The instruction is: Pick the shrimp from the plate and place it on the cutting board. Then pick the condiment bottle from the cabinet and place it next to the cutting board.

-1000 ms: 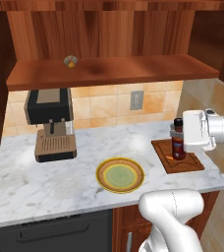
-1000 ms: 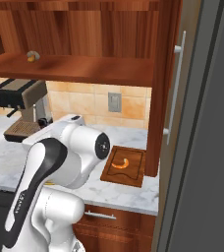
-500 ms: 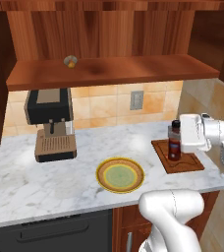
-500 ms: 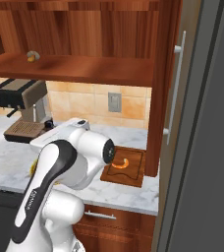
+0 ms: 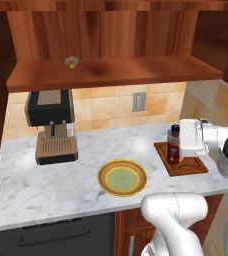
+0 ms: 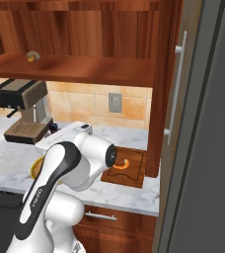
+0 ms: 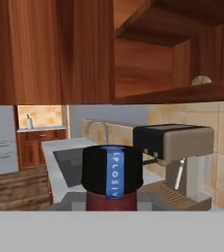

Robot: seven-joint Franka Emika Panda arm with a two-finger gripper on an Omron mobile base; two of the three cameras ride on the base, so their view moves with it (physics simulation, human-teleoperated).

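My gripper [image 5: 180, 142] is shut on the condiment bottle [image 5: 174, 145], a slim dark red bottle with a black cap, held upright. In the left base view its base lies over the left part of the dark wooden cutting board [image 5: 187, 165]; contact cannot be told. In the hand view the black cap [image 7: 112, 170] sits close up between my fingers. The orange shrimp [image 6: 122, 164] lies on the cutting board [image 6: 134, 170]. The yellow-rimmed plate [image 5: 122, 177] is bare, left of the board. The cabinet shelf [image 5: 111, 72] runs above the counter.
A black and brown coffee machine [image 5: 51, 126] stands at the counter's back left. A small round yellowish object [image 5: 71, 62] rests on the shelf. A tiled side wall [image 5: 206, 102] closes the counter just right of the board. A sink [image 7: 72, 167] lies beyond the bottle.
The gripper has carried the bottle a little to the left and slightly down over the cutting board. Plate, shrimp and coffee machine have stayed put.
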